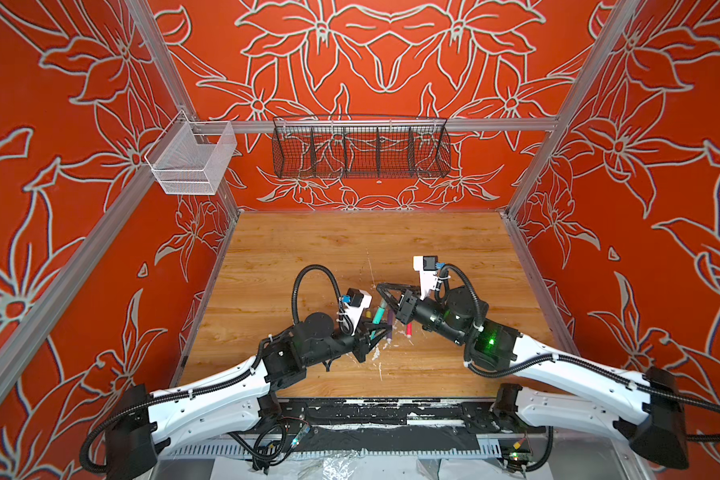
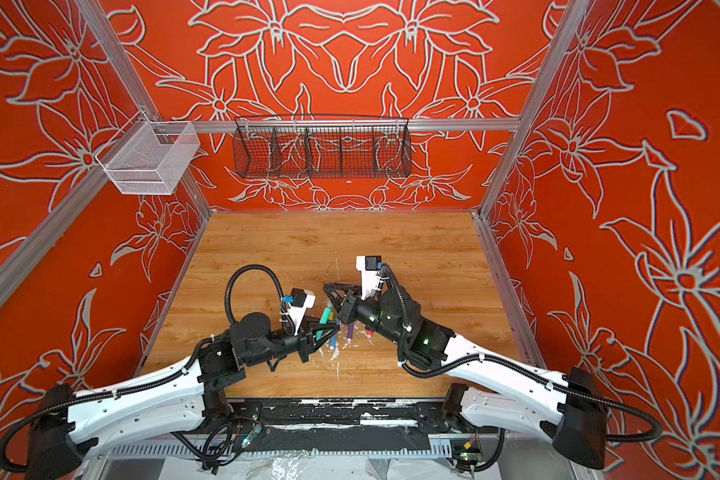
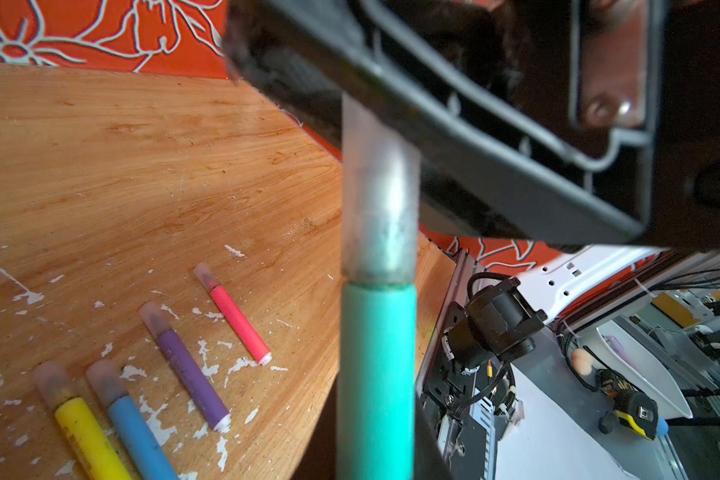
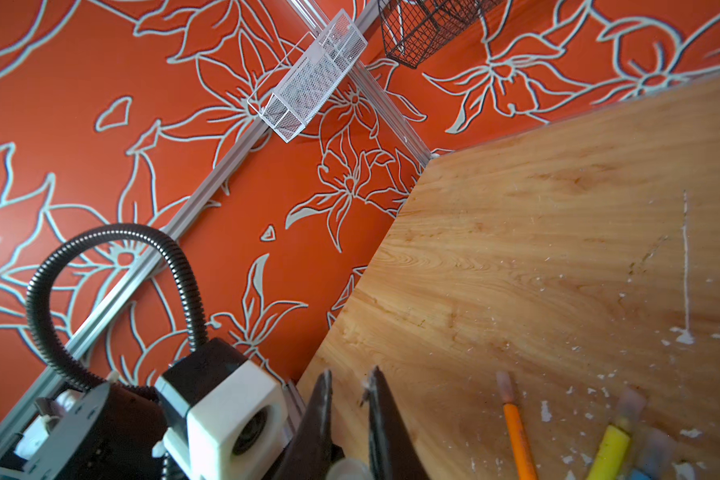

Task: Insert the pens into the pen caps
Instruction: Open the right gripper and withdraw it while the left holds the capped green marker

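A: Nearest first, then. Low in both top views?

B: Just below centre: the left fingers [image 1: 385, 330] [image 2: 330, 330], clamped tight on the green pen [image 1: 378, 316] [image 2: 324, 316]. Held clear of the worktop [image 1: 308, 257] [image 2: 267, 249], capped end pointing up the frame.

A: Closer look from the left wrist?

B: Same green pen [image 3: 377, 374], rising up the middle from the bottom edge. Over its tip, a cloudy cap [image 3: 379, 199], seated down to the green barrel. Upper end of that cap lost behind the right fingers [image 3: 495, 183], slanting black across the upper right.

A: Gripping it?

B: Looks so. From the right wrist, bottom centre: right fingers [image 4: 323, 411] set close, only a thin slit between, something pale and round lodged low in that slit. In both top views, those right fingers [image 1: 381, 287] [image 2: 328, 288] just above the pen's upper end, near mid-frame.

A: Other pens?

B: Flat on the worktop, lower left of the left wrist view, in a loose fan, none touching: yellow pen [image 3: 88, 440], blue pen [image 3: 140, 440], purple pen [image 3: 192, 378], pink pen [image 3: 238, 324]. A cap on every one. Around them, white paint flecks [image 3: 208, 368]. Lower right of the right wrist view: an orange pen [image 4: 516, 436], capped too.

A: Farther back?

B: Wood grain running up to the red flowered wall [image 1: 391, 62]. High on its rail, a black wire basket [image 1: 360, 149] [image 2: 323, 147] at upper centre, a white mesh basket [image 1: 192, 160] [image 2: 150, 160] to its left.
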Motion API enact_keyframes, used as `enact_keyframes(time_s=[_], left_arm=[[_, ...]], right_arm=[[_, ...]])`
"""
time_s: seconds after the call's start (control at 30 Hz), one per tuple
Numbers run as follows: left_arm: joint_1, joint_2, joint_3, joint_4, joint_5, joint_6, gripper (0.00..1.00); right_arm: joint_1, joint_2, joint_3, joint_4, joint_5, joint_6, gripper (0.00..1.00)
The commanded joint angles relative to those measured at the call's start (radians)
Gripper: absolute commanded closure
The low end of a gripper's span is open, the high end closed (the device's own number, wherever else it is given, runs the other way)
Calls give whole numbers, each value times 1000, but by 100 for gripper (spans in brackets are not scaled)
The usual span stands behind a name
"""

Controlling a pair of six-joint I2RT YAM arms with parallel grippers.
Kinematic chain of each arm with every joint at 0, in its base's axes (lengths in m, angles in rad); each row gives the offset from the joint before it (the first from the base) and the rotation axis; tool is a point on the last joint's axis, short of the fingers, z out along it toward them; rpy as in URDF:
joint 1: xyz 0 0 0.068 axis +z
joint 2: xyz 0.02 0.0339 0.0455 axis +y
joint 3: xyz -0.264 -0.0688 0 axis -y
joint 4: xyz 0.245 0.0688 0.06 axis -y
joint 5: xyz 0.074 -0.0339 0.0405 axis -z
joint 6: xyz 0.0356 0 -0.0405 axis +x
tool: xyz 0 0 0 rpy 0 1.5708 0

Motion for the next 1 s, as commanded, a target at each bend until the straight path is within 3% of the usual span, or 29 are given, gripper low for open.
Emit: enact_keyframes(time_s=[0.0, 0.23, 0.4, 0.73, 0.87, 0.97], left_arm=[[28, -4, 56, 10, -9, -8, 100], [250, 82, 230, 19, 205, -85, 100], [364, 119, 312, 46, 208, -112, 100], [394, 171, 426, -8, 39, -6, 100], [493, 176, 419, 48, 204, -113, 100], [517, 164, 425, 35, 224, -103, 100]], right_arm=[[6, 5, -26, 18, -58, 21, 100], [62, 39, -114, 102, -103, 29, 100], [109, 79, -156, 161, -123, 41, 100], [176, 204, -149, 308, -219, 23, 100], [189, 242, -132, 396, -327, -4, 100], [204, 273, -88, 394, -416, -41, 100]])
